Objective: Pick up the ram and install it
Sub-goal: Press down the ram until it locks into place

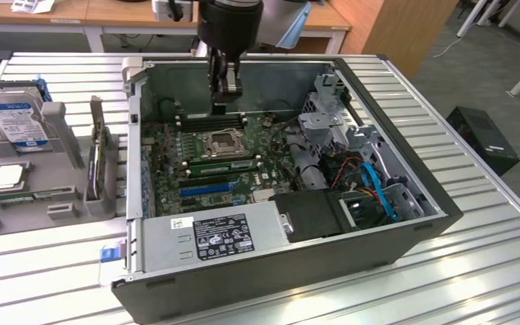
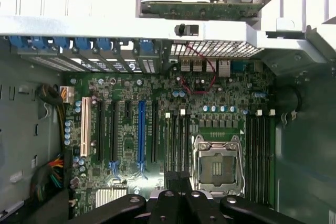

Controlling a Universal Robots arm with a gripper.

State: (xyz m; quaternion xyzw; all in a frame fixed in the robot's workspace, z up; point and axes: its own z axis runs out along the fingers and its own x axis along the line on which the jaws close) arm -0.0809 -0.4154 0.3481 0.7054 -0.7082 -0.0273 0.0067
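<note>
Looking across the exterior view from its left, you have a grey holder (image 1: 61, 128) well off to that side of the gripper (image 1: 227, 98), carrying a hard drive (image 1: 11, 115) and, closer to the tool, an upright card (image 1: 97, 159). The open computer case (image 1: 135, 142) comes next, lying on its side. Your gripper hangs inside it above the motherboard (image 1: 174, 145), with its fingers pressed together and nothing between them. In the wrist view the closed black fingertips (image 2: 178, 182) sit over the board next to the CPU socket (image 2: 216, 167). Directly under the tool are that socket (image 1: 222, 143) and the black memory slots flanking it. The ram (image 1: 224, 164) appears to be the long green stick lying in a slot just past the socket on the side nearer the exterior camera, apart from the fingers, though you cannot be sure from this angle that it is fully seated. Nearer the camera still is the power supply (image 1: 224, 233). To the exterior view's right of the gripper, a blue cable (image 1: 382, 193) loops through the drive bay.
</note>
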